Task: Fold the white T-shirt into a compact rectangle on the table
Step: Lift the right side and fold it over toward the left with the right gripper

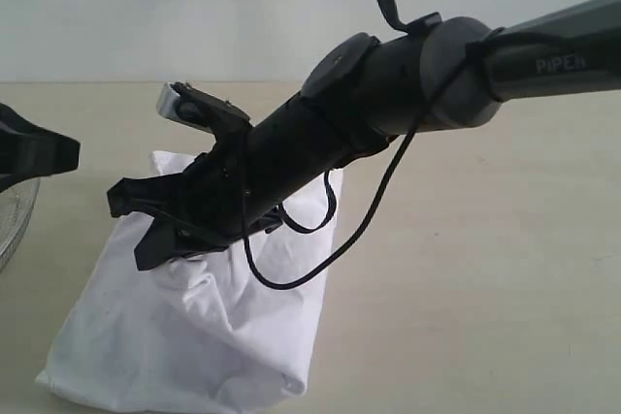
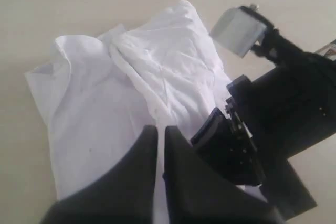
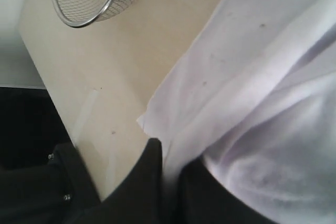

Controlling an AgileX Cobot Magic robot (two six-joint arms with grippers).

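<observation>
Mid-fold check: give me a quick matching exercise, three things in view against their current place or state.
Things:
1. white cotton T-shirt
2. round metal wire-mesh basket
3. black right tool

Places or states:
A. shut, at the shirt's edge
B. standing on the pale beige wood-look table, apart from the shirt
C. folded over, lying on the table

Pairs: 1-C, 2-B, 3-A

The only lettering that can be read is the pale word "PiPER", printed on the dark tube of the right arm (image 1: 555, 62).
</observation>
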